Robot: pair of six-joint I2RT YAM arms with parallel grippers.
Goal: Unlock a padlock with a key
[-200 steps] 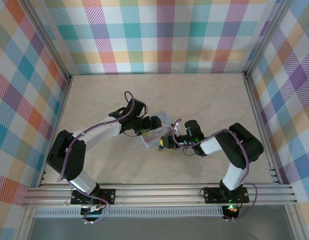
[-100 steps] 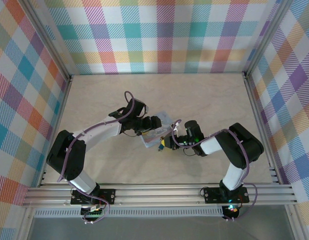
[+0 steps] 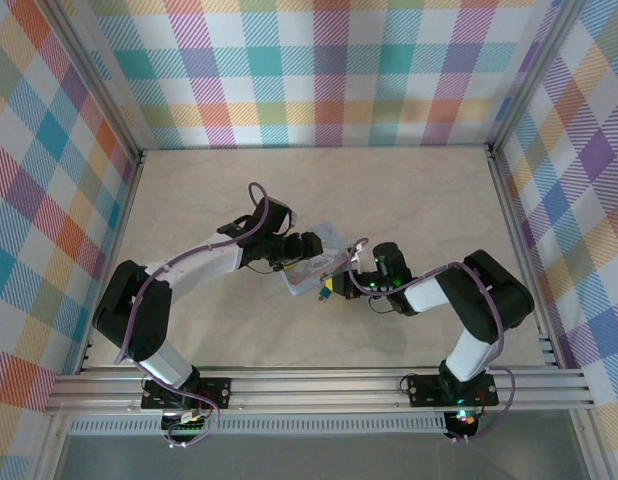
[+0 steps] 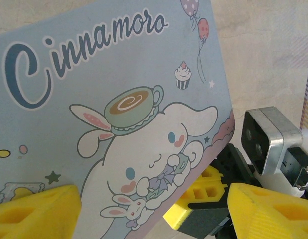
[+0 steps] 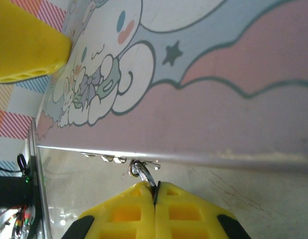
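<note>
My left gripper [image 3: 311, 258] holds the pale blue cartoon tin [image 4: 119, 99] tilted, with its yellow fingers [image 4: 34, 211] spread wide on either side of it. At the tin's near edge, my right gripper [image 5: 155, 191] is shut with its pads pressed together. A small silvery metal loop [image 5: 139, 170] under the tin's rim is pinched at their tip. From above, the padlock's tiny dark bluish body [image 3: 317, 293] sits just off my right gripper [image 3: 330, 287]. A thin dark sliver lies between the pads. I cannot tell whether it is the key.
The light wooden table [image 3: 419, 200] is walled by plaid panels [image 3: 329, 70] on three sides. An aluminium rail [image 3: 319, 385] runs along the near edge by the arm bases. Both arms meet at the table's middle, with bare wood behind and to both sides.
My right gripper's jaws have closed at the tin's near edge, and that arm has shifted slightly away from the tin. The left arm and the tin have stayed put.
</note>
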